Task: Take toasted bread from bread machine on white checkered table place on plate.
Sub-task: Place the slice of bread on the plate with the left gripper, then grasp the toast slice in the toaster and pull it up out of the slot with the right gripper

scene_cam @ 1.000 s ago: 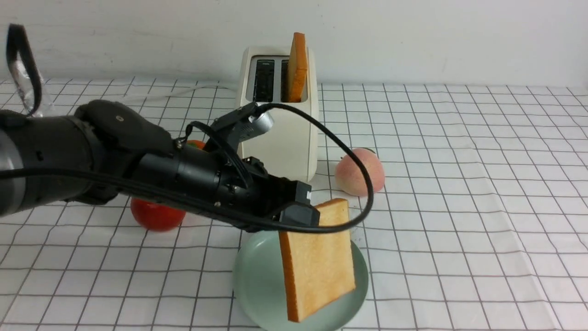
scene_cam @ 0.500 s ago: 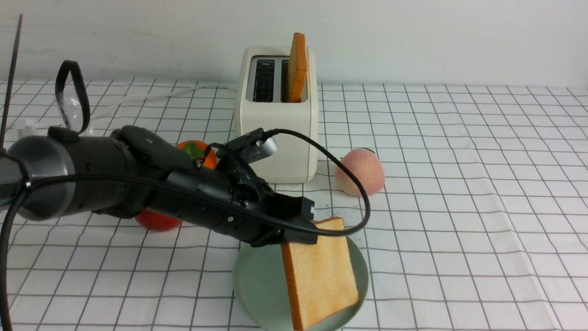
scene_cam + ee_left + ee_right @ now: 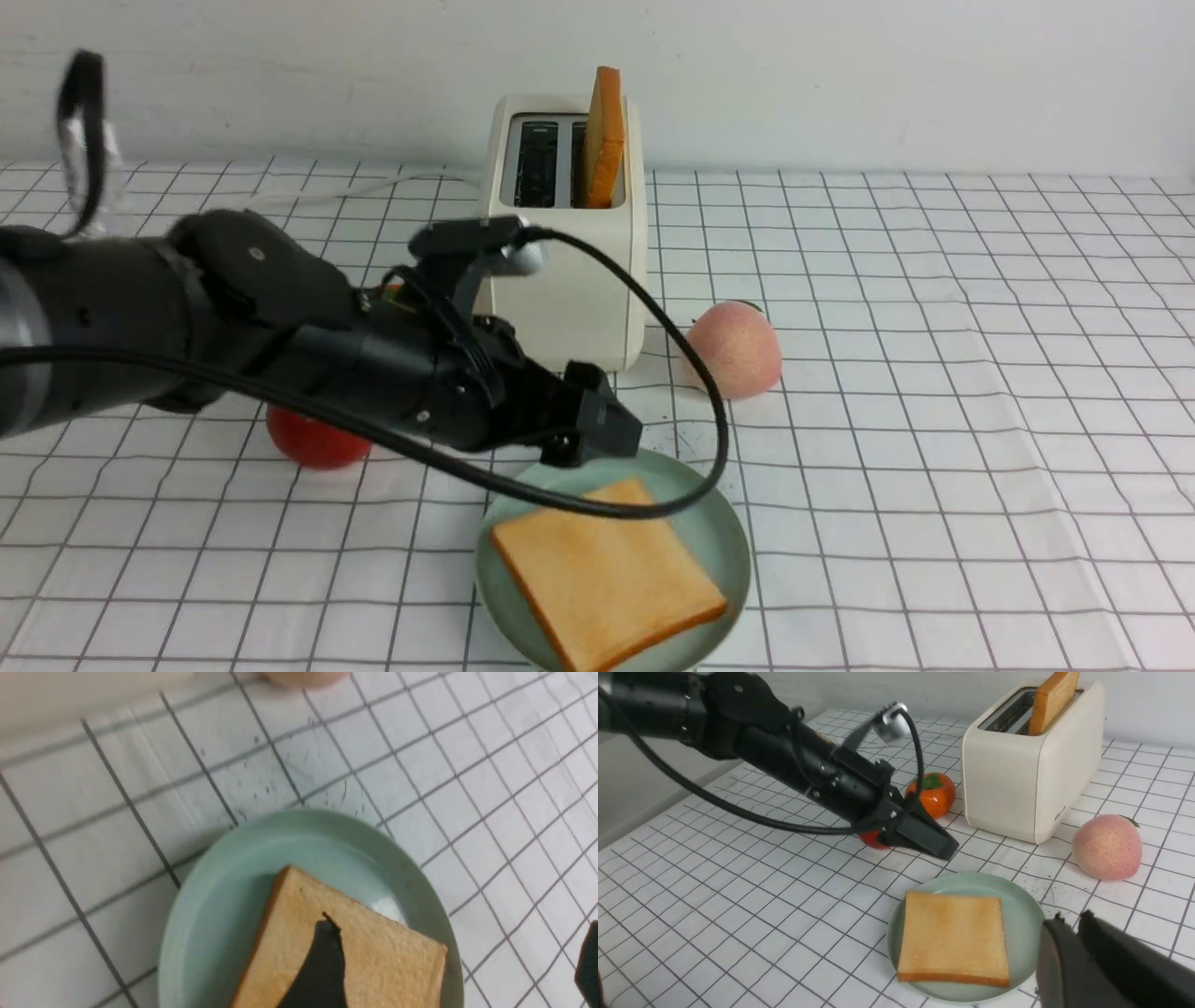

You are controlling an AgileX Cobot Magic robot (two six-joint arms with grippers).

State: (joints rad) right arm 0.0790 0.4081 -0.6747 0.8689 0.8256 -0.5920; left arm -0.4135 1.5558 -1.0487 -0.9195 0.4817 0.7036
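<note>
One slice of toasted bread [image 3: 607, 574] lies flat on the mint-green plate [image 3: 724, 527] at the front of the white checkered table [image 3: 934, 373]. My left gripper [image 3: 597, 429] hovers just above the plate's far-left edge, open and empty. In the left wrist view one finger [image 3: 322, 966] hangs over the toast [image 3: 387, 961] and the other stands far apart from it. A second slice [image 3: 605, 135] stands upright in the right slot of the bread machine [image 3: 569, 280]. My right gripper [image 3: 1070, 918] is shut on nothing high above the table.
A peach [image 3: 733, 350] sits right of the toaster. An orange persimmon [image 3: 931, 795] and a red tomato [image 3: 313, 443] lie left of it, under my left arm. The toaster's white cord [image 3: 373, 182] runs along the back, near the wall.
My left gripper opened and let go of the slice, which dropped from hanging on edge to lying flat on the plate. The left arm shifted slightly.
</note>
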